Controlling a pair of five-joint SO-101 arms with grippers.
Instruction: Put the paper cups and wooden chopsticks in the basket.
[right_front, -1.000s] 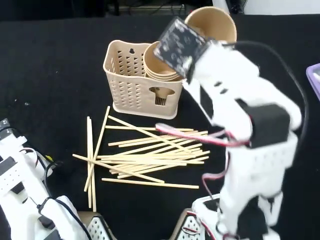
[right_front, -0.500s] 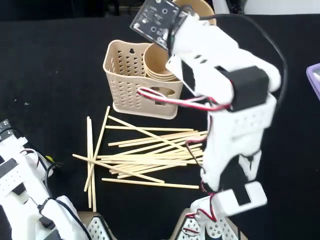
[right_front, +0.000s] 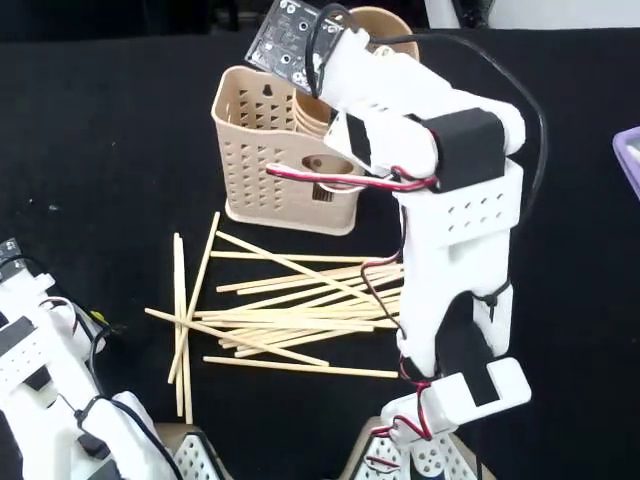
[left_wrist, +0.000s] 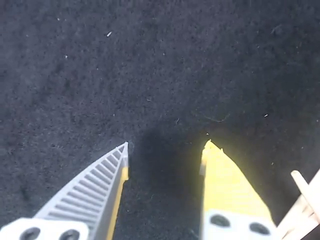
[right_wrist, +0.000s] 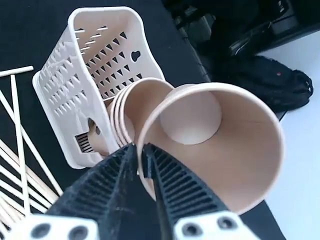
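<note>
My right gripper (right_wrist: 140, 150) is shut on the rim of a brown paper cup (right_wrist: 215, 150), which it holds above and just behind the beige basket (right_wrist: 85, 75). Several stacked paper cups (right_wrist: 132, 107) lie inside the basket. In the high view the held cup (right_front: 388, 22) sits over the basket's (right_front: 270, 160) far right corner, and the basket looks tilted. Several wooden chopsticks (right_front: 300, 310) lie scattered on the black cloth in front of the basket. My left gripper (left_wrist: 166, 145) is open low over bare cloth, with chopstick ends (left_wrist: 305, 200) beside it.
The right arm (right_front: 450, 200) rises tall between the chopstick pile and the table's right side. The left arm (right_front: 40, 380) rests at the near left corner. A purple object (right_front: 630, 150) pokes in at the right edge.
The right arm has swung left with the cup, from beside the basket to over its far right corner. The basket has tipped and shifted slightly. The left arm has not moved.
</note>
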